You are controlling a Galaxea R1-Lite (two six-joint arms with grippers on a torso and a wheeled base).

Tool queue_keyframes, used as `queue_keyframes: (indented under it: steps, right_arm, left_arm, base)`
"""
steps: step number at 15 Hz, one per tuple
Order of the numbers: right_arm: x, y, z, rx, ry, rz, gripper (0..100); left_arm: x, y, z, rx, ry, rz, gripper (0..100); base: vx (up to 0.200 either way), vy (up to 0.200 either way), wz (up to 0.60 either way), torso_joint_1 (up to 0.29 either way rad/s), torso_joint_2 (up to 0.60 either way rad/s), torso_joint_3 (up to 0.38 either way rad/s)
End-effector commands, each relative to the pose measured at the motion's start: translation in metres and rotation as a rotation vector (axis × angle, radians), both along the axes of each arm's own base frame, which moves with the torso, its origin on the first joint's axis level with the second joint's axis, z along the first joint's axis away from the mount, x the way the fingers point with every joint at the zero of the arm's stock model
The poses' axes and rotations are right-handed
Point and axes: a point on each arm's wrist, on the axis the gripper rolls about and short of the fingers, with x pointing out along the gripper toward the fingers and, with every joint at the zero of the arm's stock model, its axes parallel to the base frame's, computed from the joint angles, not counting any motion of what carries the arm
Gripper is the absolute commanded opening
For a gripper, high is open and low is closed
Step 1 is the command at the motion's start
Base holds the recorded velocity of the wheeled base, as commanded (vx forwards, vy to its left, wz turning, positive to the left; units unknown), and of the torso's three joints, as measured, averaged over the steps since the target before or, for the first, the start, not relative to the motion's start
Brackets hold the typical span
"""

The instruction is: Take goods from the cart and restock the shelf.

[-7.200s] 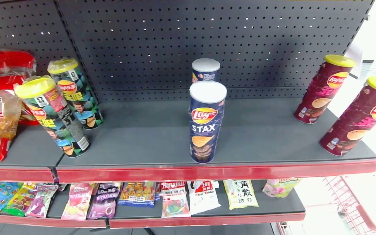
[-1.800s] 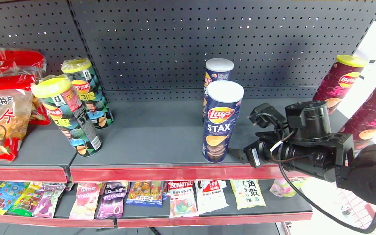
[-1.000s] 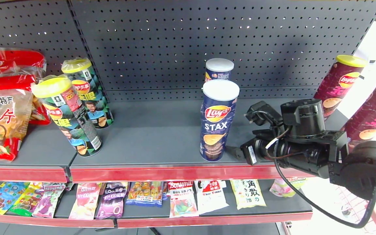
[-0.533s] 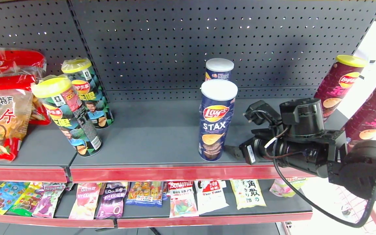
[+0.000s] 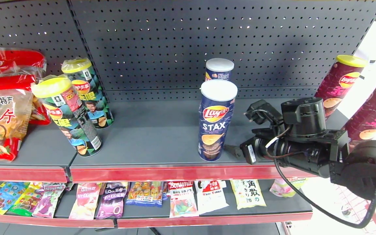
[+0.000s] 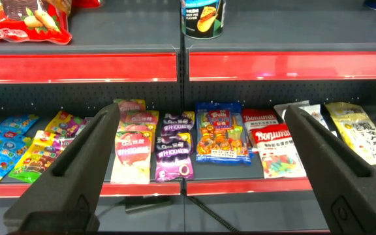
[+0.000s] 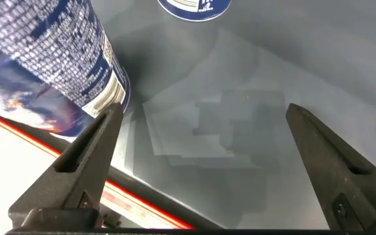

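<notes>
A tall blue chip can (image 5: 215, 120) with a white lid stands upright near the front lip of the grey upper shelf (image 5: 152, 137). A second blue can (image 5: 219, 69) stands behind it by the pegboard. My right gripper (image 5: 237, 150) hovers low over the shelf just right of the front can's base. In the right wrist view the right gripper (image 7: 202, 111) is open and holds nothing, with one finger (image 7: 87, 163) close beside that blue can (image 7: 57, 59). My left gripper (image 6: 201, 114) is open and empty, facing the lower shelf's candy bags (image 6: 224, 134).
Two green-black cans with yellow lids (image 5: 65, 116) and snack bags (image 5: 2, 124) fill the shelf's left. Two maroon cans (image 5: 336, 83) stand at the far right behind my right arm. Bare shelf lies between the can groups. A pink wire cart (image 5: 354, 205) sits low right.
My right arm has come in from the right and edged left along the shelf. The front blue can has shifted slightly left; the back can stayed put. The camera shifted after the earliest frame.
</notes>
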Motion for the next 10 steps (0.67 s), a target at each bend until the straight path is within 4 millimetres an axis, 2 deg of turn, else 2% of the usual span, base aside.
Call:
queue_keyframes:
  steps: [1,4,5,6,7,8,10]
  right_arm:
    - [-0.012,-0.01,0.011,0.019,-0.026,-0.009,100]
    - [-0.048,-0.039,0.027,0.05,-0.074,-0.036,100]
    - [-0.067,-0.053,0.031,0.06,-0.097,-0.053,100]
    - [-0.085,-0.067,0.032,0.07,-0.118,-0.07,100]
    - [-0.093,-0.077,0.031,0.074,-0.126,-0.091,100]
    - [-0.123,-0.103,0.021,0.082,-0.141,-0.138,100]
    - [-0.161,-0.129,-0.004,0.088,-0.136,-0.178,100]
  left_arm:
    - [0.0,0.0,0.0,-0.001,0.001,0.0,100]
    - [0.0,0.0,0.0,-0.001,0.001,0.0,100]
    - [0.0,0.0,0.0,-0.001,0.001,0.0,100]
    - [0.0,0.0,0.0,-0.001,0.001,0.0,100]
    - [0.0,0.0,0.0,-0.001,0.001,0.0,100]
    - [0.0,0.0,0.0,0.001,0.001,0.0,100]
    - [0.0,0.0,0.0,-0.001,0.001,0.0,100]
  base:
    - [0.0,0.0,0.0,0.0,0.0,0.0]
    - [0.0,0.0,0.0,0.0,0.0,0.0]
    - [0.0,0.0,0.0,0.0,0.0,0.0]
    - [0.0,0.0,0.0,0.0,0.0,0.0]
    - [0.0,0.0,0.0,0.0,0.0,0.0]
    - [0.0,0.0,0.0,0.0,0.0,0.0]
    - [0.0,0.0,0.0,0.0,0.0,0.0]
